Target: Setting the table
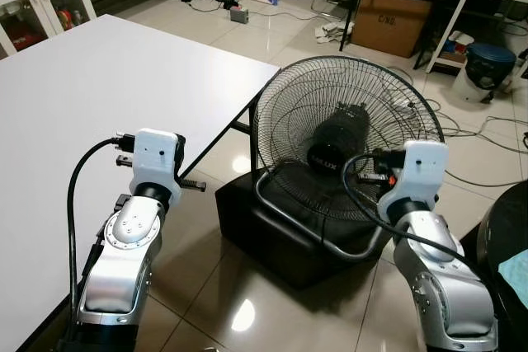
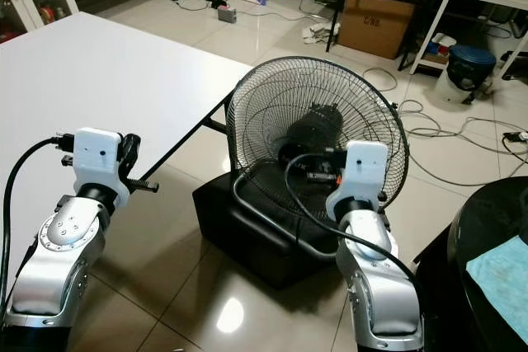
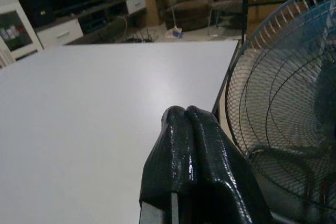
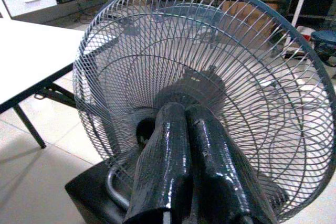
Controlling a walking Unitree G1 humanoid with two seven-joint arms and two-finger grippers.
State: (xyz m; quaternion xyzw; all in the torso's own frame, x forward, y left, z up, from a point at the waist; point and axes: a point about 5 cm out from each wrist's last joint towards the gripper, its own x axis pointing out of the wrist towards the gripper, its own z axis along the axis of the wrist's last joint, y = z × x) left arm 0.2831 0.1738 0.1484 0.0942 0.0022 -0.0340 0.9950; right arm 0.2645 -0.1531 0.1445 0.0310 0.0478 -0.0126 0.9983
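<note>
White table (image 1: pixel 99 96) beside fan (image 1: pixel 342 142) (both hands closed).

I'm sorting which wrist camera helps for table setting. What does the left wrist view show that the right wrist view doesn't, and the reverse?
The left wrist view looks over the bare white tabletop past the shut left hand, toward a brown armchair and a white cabinet. The right wrist view faces the front of the floor fan, the black box under it and a dark blue bin, with the right hand shut. Both catch the table and the fan's wire cage.
</note>
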